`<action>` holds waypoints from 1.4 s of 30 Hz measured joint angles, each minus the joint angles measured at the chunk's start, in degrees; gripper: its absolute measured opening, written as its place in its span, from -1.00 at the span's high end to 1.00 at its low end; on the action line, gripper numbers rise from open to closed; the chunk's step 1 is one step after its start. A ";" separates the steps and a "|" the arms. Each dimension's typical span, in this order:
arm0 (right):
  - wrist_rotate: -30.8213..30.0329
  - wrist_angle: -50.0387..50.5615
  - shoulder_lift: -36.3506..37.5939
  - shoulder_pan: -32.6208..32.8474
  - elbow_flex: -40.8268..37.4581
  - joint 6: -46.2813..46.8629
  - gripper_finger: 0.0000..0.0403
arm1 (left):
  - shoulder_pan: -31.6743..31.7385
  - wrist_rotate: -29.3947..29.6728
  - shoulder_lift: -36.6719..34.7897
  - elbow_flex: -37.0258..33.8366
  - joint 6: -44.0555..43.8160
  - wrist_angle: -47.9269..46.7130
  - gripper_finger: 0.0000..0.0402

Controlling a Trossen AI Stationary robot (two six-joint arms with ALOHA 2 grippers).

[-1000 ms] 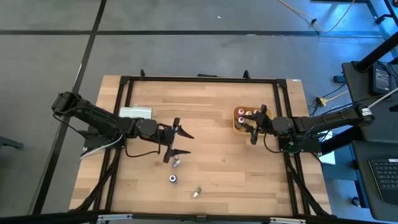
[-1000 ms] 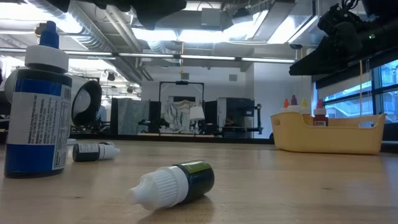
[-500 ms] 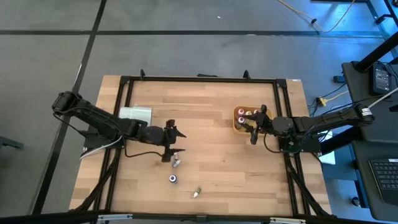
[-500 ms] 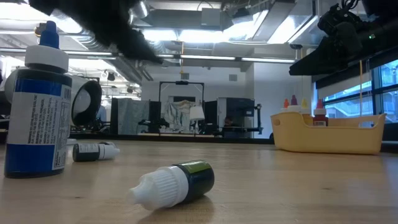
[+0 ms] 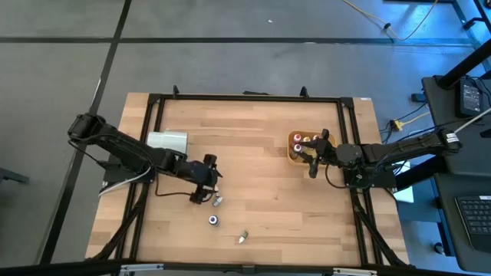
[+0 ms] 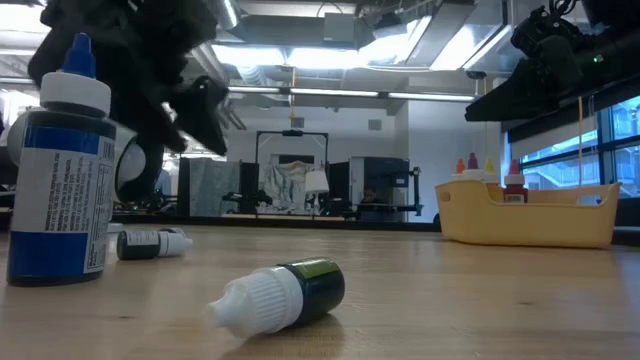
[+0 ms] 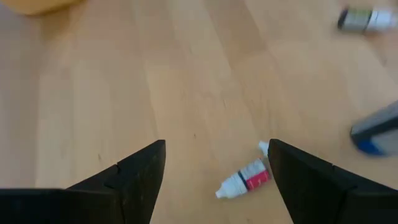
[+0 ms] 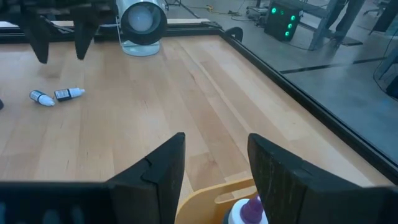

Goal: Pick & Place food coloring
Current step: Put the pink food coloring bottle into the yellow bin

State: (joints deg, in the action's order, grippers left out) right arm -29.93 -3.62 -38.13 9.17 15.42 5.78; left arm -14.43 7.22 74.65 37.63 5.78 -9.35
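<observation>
Left gripper (image 7: pixel 214 163), jaws wide and empty, above the red-labelled dropper bottle (image 7: pixel 244 180) lying seemingly skewed between them; right gripper (image 8: pixel 214 165), open and empty, waits over the yellow tray (image 5: pixel 294 156).

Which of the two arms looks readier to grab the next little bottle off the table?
Probably the left. Its open gripper hangs right over the red bottle lying on the table, while the right gripper waits over the tray.

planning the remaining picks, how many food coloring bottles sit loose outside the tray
4: a red bottle and a dark bottle lying together by the left gripper, a blue bottle standing nearer the front edge, a green bottle lying nearest it. The arm may hide others.
</observation>
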 joint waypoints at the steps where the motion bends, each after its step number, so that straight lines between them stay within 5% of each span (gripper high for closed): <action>1: 0.00 0.00 0.00 0.00 0.00 0.01 0.12 | 0.02 -0.37 0.77 0.00 0.78 -0.13 -0.39; 26: -0.02 0.09 0.00 0.00 0.00 0.00 0.12 | 0.30 -6.00 16.14 0.15 2.47 2.01 -0.38; 42: -0.02 0.55 0.00 0.02 0.00 -0.04 0.12 | 0.23 -7.62 16.53 0.09 -1.00 2.16 0.16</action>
State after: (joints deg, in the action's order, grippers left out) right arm -29.95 -3.07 -38.13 9.19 15.42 5.74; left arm -14.20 -0.40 91.18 37.71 4.78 -7.20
